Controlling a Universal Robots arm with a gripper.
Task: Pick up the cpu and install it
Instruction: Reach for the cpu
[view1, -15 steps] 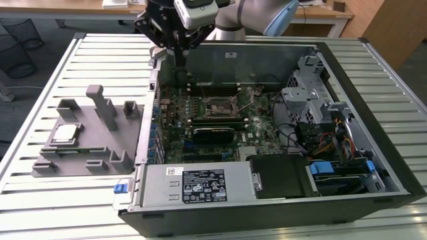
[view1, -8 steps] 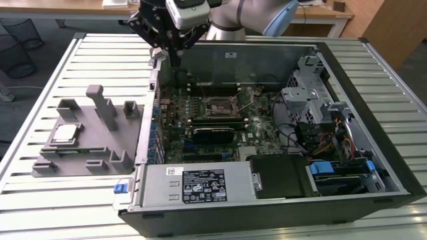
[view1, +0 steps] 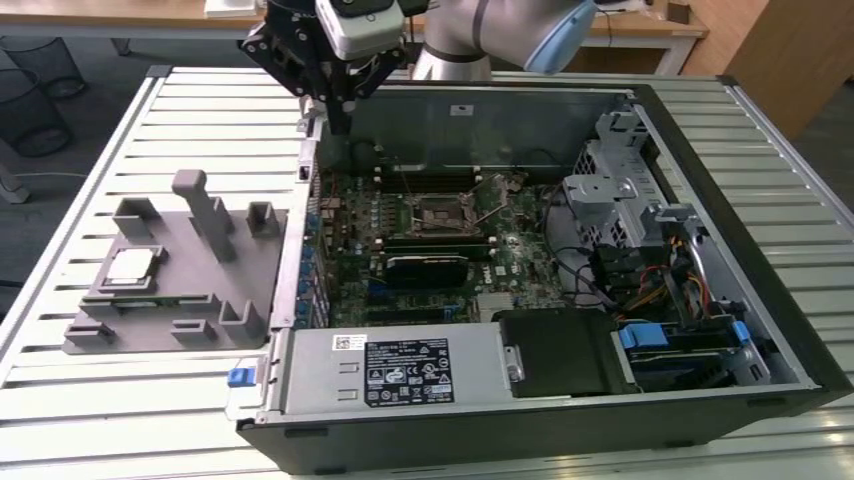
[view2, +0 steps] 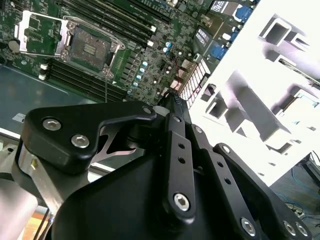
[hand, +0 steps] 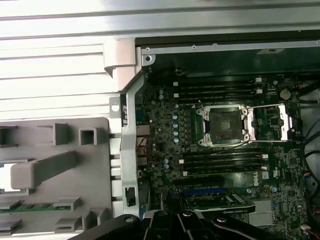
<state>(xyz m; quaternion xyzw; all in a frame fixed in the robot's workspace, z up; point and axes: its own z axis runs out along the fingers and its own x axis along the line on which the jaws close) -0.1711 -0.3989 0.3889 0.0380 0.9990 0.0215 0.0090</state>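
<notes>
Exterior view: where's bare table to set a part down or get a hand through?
Bare on the table: the near strip between the grey tray, the case front and the table edge; the far strip behind the tray, though the claw hangs by the case wall there. Crowded: the tray, holding the cpu, and inside the case.

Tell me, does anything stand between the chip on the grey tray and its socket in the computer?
Yes: the tray's upright blocks and the case's side wall lie between the chip and the open socket.
</notes>
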